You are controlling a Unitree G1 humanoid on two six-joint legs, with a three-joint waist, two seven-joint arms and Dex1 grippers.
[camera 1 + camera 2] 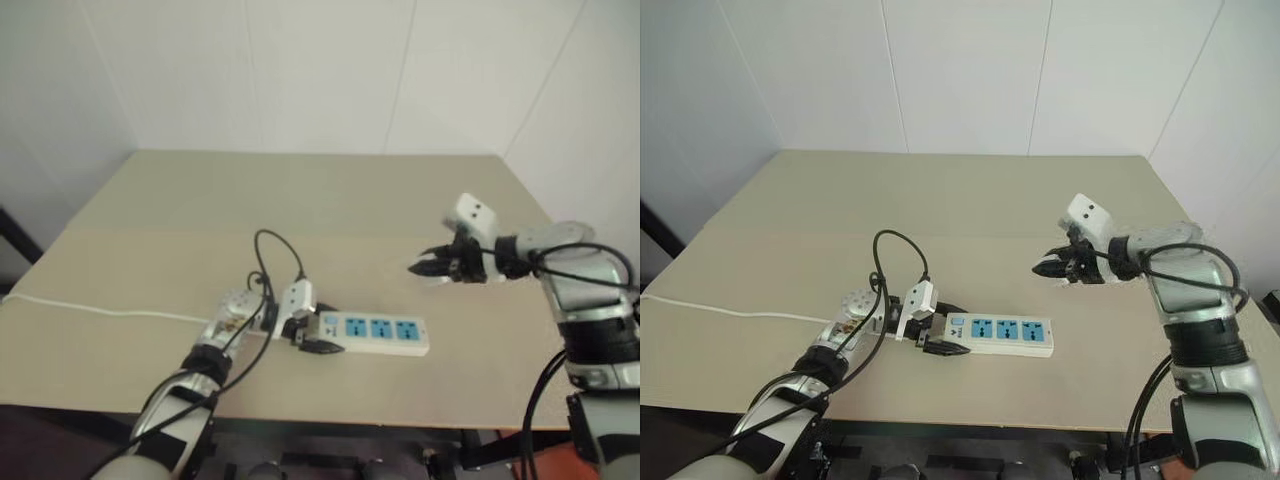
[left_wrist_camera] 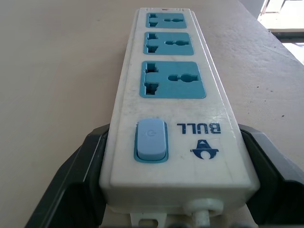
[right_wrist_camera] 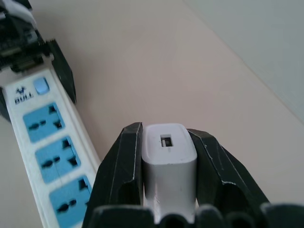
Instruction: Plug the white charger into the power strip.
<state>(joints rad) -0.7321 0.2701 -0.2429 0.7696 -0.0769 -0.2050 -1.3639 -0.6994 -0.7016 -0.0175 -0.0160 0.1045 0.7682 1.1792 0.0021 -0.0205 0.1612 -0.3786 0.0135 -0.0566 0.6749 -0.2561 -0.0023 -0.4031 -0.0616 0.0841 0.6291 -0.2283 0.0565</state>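
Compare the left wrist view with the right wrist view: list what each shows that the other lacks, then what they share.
Left wrist view: the power strip's cord end, where the thin white cord leaves the strip, seen from between the left pincer's fingers.

Right wrist view: the white charger clamped in the right pincer, its USB slot facing the camera, held above the table.

Both: the power strip with its three empty blue sockets, blue switch, BULL logo, and the left pincer closed on the switch end.

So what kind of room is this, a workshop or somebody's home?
Probably a bare test room or lab rather than a home: a plain beige table, blank white panelled walls, and just a power strip laid out.
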